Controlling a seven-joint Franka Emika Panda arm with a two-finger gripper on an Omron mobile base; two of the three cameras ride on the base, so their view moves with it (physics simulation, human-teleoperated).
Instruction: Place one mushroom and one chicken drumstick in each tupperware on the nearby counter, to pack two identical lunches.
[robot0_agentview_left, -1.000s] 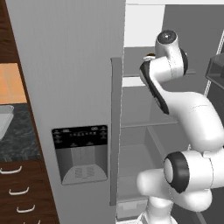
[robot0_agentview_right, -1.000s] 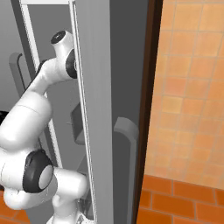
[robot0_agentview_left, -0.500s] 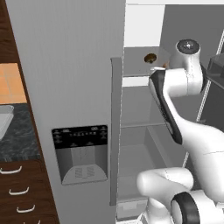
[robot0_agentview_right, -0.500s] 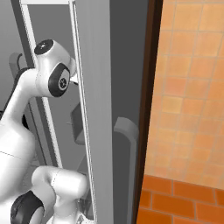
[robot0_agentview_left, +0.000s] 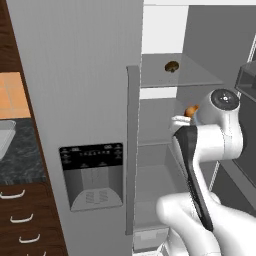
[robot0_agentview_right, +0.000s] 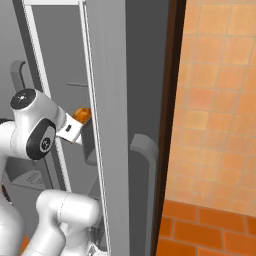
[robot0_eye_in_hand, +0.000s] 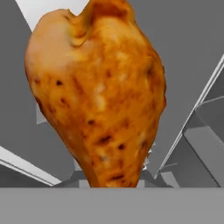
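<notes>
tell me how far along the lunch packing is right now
Early on, by these views. In hand: the end effector is shut on a chicken drumstick at the open fridge. Left: a mushroom sits on the upper fridge shelf. No tupperware is visible, so nothing can be confirmed packed.

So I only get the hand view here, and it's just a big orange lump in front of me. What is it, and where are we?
Observer: It's a chicken drumstick, gripped at the end of the robot's arm, which reaches into an open fridge.
Visitor: Is there anything else in that fridge?
Observer: Yes, a small brown mushroom sits on the glass shelf above the arm.
Visitor: And what's around the fridge?
Observer: In the left base view, a dark speckled counter with wooden drawers stands left of it; in the right base view, an orange tiled wall is on the right.
</notes>
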